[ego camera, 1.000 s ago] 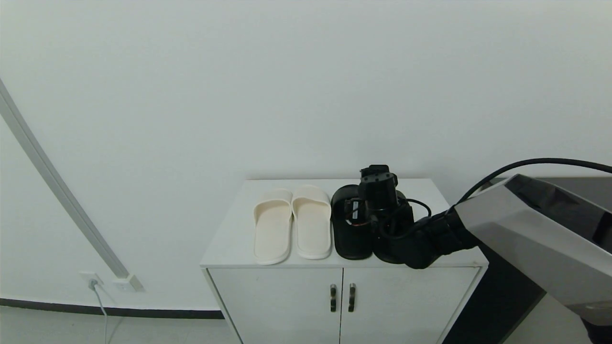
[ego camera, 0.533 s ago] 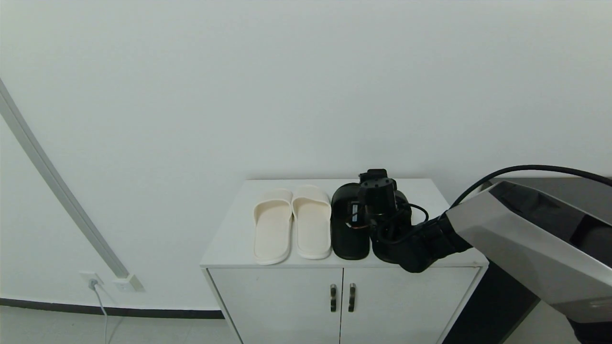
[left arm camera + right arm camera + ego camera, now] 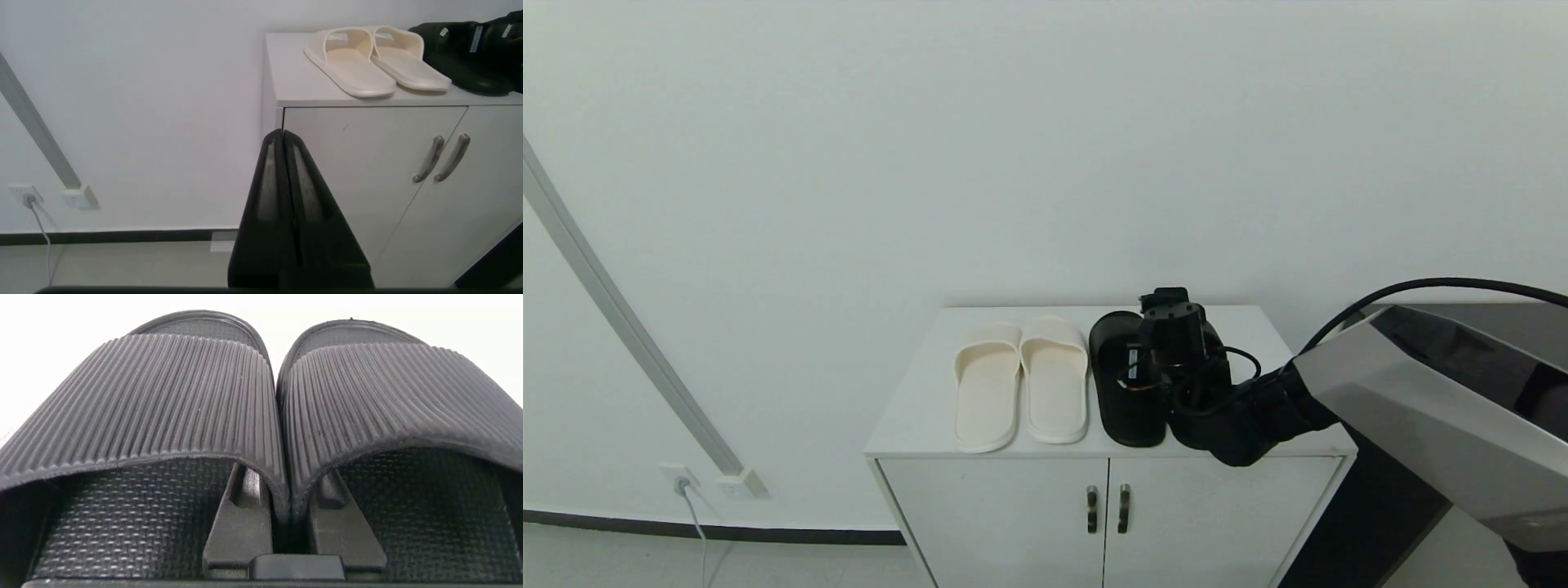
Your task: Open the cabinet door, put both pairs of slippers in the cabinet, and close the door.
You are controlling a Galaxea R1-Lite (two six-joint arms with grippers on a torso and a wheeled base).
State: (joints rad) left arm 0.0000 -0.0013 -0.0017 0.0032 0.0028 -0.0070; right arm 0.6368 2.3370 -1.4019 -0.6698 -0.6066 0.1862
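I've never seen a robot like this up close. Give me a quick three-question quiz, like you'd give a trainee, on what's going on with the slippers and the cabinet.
1. True or false: the doors of the white two-door cabinet stand open.
2. The right gripper has its fingers: A, around a door handle; B, one inside each of the black ribbed rubber slippers, under the straps; C, in free air above the cabinet.
3. What colour is the other pair of plain moulded slippers on the cabinet top?

Key: 1 false; 2 B; 3 cream.
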